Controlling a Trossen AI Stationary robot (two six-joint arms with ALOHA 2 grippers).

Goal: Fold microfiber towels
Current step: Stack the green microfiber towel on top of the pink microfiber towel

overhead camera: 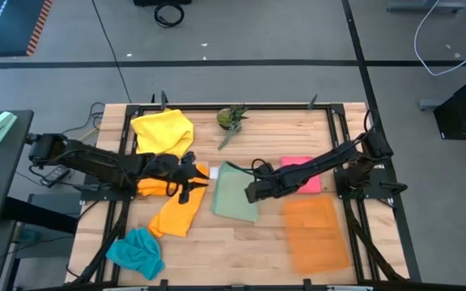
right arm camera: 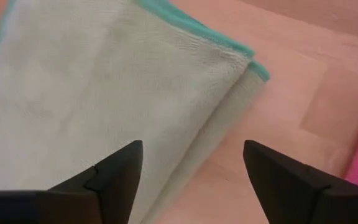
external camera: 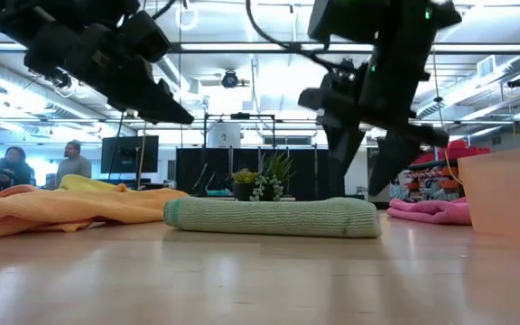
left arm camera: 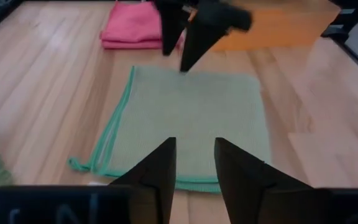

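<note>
The pale green towel (overhead camera: 235,194) lies folded between both pincers: right pincer (overhead camera: 252,192) spread wide above its near edge, left pincer (overhead camera: 189,183) partly apart, beside it

Wooden table (overhead camera: 241,242) with towels (overhead camera: 235,194), bin (overhead camera: 315,234), plant (overhead camera: 232,118).

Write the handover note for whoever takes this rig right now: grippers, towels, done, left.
Left gripper: open, empty, at the pale green towel's left edge.
Right gripper: open, empty, at that towel's right edge.
Done: pale green towel lies folded mid-table; pink towel lies folded to its right.
Left: yellow towel, orange towel and teal towel, all crumpled on the left side.
</note>
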